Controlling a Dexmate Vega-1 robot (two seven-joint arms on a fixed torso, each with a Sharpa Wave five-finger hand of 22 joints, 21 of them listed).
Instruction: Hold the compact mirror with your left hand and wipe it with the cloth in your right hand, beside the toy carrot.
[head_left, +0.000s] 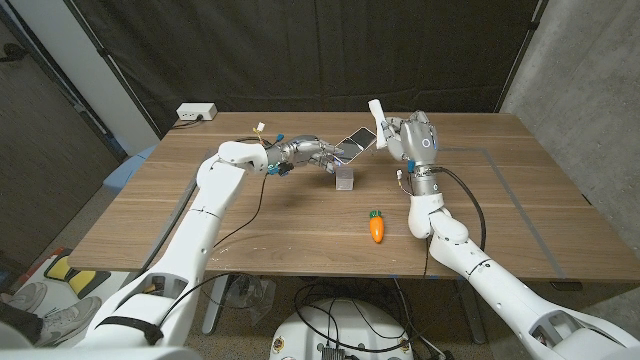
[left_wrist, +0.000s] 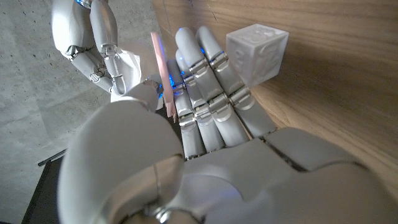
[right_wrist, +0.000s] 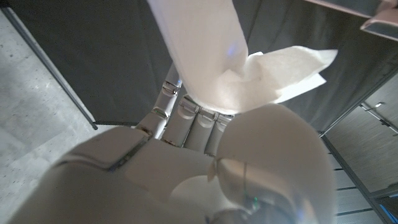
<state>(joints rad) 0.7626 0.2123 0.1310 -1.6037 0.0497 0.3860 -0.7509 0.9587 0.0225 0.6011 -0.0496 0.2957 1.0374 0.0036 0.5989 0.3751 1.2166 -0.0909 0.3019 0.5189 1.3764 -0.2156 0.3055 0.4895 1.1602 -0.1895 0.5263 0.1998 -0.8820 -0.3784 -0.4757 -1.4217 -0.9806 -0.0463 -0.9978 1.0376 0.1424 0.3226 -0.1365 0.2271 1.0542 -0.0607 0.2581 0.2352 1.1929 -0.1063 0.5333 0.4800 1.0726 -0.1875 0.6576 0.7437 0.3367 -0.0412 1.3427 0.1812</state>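
My left hand (head_left: 308, 152) holds the open compact mirror (head_left: 355, 140) up above the table's middle. In the left wrist view the mirror's thin pink edge (left_wrist: 160, 68) stands pinched between thumb and fingers (left_wrist: 205, 81). My right hand (head_left: 415, 136) is raised just right of the mirror and grips a white cloth (head_left: 377, 118), whose end sticks up beside the mirror. The cloth (right_wrist: 230, 68) fans out above that hand's fingers (right_wrist: 186, 121), and its folds (left_wrist: 127, 71) lie close to the mirror. The orange toy carrot (head_left: 377, 227) lies on the table nearer me.
A small pale cube (head_left: 345, 179) stands on the wooden table (head_left: 500, 220) under the mirror, also seen as the cube (left_wrist: 258, 53) next to my left fingers. A white power strip (head_left: 196, 112) sits at the far left edge. Dark curtains hang behind.
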